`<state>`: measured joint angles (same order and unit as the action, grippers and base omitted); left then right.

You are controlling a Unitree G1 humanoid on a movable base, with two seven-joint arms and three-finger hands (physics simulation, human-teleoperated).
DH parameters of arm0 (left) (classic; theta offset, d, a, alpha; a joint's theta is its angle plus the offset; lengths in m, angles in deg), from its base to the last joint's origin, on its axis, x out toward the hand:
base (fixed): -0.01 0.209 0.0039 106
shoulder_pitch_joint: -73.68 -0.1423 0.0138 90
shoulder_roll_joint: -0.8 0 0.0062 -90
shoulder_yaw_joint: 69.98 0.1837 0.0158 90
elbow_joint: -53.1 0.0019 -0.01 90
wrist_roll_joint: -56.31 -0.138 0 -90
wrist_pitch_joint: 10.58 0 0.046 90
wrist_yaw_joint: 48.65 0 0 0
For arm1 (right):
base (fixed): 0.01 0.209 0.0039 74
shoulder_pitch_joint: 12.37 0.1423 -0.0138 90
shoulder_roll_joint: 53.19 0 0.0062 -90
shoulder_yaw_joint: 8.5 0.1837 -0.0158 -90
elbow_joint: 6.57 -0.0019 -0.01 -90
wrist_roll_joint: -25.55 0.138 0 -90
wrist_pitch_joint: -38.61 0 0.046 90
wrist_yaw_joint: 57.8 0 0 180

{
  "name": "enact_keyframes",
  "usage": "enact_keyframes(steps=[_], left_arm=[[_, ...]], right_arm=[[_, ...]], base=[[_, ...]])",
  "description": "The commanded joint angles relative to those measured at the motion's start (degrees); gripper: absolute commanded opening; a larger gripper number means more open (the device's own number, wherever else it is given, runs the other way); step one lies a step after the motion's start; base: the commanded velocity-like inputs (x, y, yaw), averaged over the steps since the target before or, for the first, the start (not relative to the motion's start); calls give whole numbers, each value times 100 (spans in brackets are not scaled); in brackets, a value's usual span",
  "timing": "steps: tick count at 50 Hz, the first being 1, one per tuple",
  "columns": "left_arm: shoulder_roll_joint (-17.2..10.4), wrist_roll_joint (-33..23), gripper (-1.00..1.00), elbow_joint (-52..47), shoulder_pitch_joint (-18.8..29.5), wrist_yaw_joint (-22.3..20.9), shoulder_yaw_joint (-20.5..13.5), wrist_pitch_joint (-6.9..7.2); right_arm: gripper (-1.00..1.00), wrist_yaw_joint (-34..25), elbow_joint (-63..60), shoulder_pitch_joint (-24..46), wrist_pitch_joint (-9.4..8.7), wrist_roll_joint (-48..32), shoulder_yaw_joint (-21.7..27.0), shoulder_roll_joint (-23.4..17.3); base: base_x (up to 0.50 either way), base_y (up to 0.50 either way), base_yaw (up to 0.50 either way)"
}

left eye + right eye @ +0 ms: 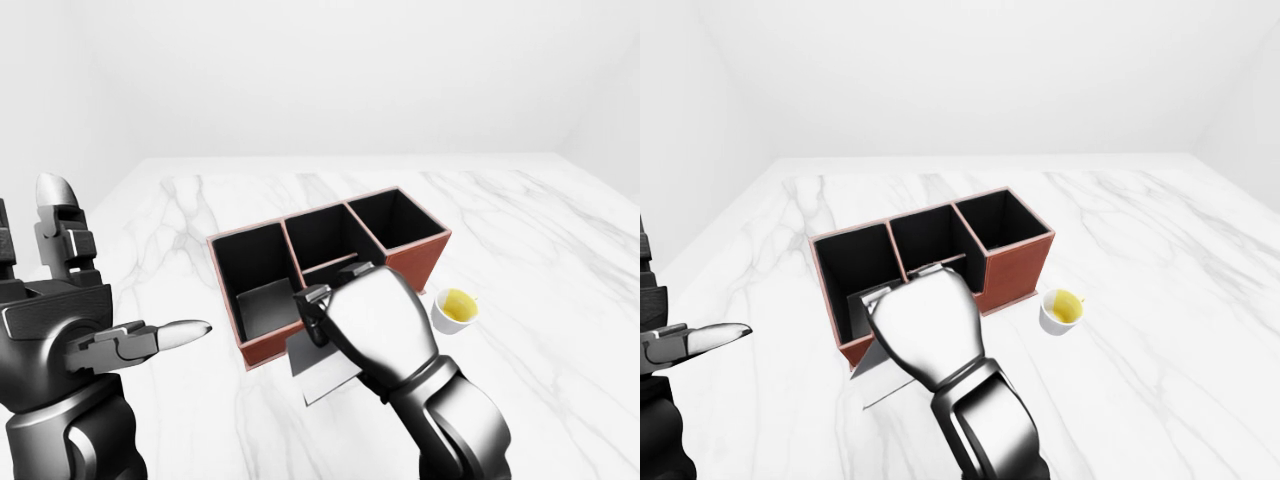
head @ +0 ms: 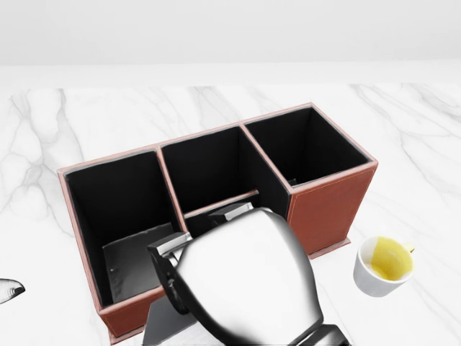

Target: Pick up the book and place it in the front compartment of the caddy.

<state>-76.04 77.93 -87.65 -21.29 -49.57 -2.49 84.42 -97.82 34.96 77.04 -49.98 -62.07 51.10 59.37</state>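
Down low in the left-eye view, the book (image 1: pixel 322 372) shows as a thin, flat grey slab, tilted, its corner poking out beneath the right hand (image 1: pixel 375 325) just outside the caddy's (image 2: pixel 328 209) near wall. That hand covers most of it, and I cannot tell how its fingers sit on the book. The caddy is red-brown with four black compartments. The left hand (image 1: pixel 75 320) stands apart at the left, fingers spread and empty. A white cup (image 1: pixel 455 309) rests on the marble desk (image 1: pixel 560 260) beside the caddy.

Before me the white marble table (image 1: pixel 520 230) carries a red-brown caddy (image 1: pixel 415 255) and, just beside its right end, a white cup (image 1: pixel 455 310).
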Motion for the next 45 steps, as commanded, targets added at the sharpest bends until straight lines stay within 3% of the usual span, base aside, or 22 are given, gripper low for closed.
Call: enact_keyframes(steps=[1, 13, 17, 23, 35, 41, 45], left_arm=[[57, -497, 100, 476, 69, 70, 297, 0], [57, -484, 100, 454, 65, 74, 288, 0], [56, -486, 100, 495, 69, 70, 285, 0], [43, -454, 100, 494, 82, 68, 248, 0], [47, -475, 100, 480, 80, 79, 277, 0], [39, -467, 100, 469, 90, 87, 272, 0], [35, -459, 100, 459, 103, 92, 265, 0]], right_arm=[[-100, 2, -134, 628, 74, -28, 130, 491], [-100, 2, -17, 1070, 66, 19, 385, 726], [-100, 2, 185, 1605, -50, 33, 584, 1000], [-100, 2, 342, 1712, -50, 102, 696, 964], [-100, 2, 788, 2601, -494, 263, 1222, 1065], [-100, 2, 1019, 2838, -641, 401, 1399, 970], [-100, 2, 1125, 2969, -641, 465, 1461, 932]], base=[[0, 0, 0], [0, 0, 0], [0, 0, 0], [0, 0, 0], [0, 0, 0], [0, 0, 0], [0, 0, 0]])
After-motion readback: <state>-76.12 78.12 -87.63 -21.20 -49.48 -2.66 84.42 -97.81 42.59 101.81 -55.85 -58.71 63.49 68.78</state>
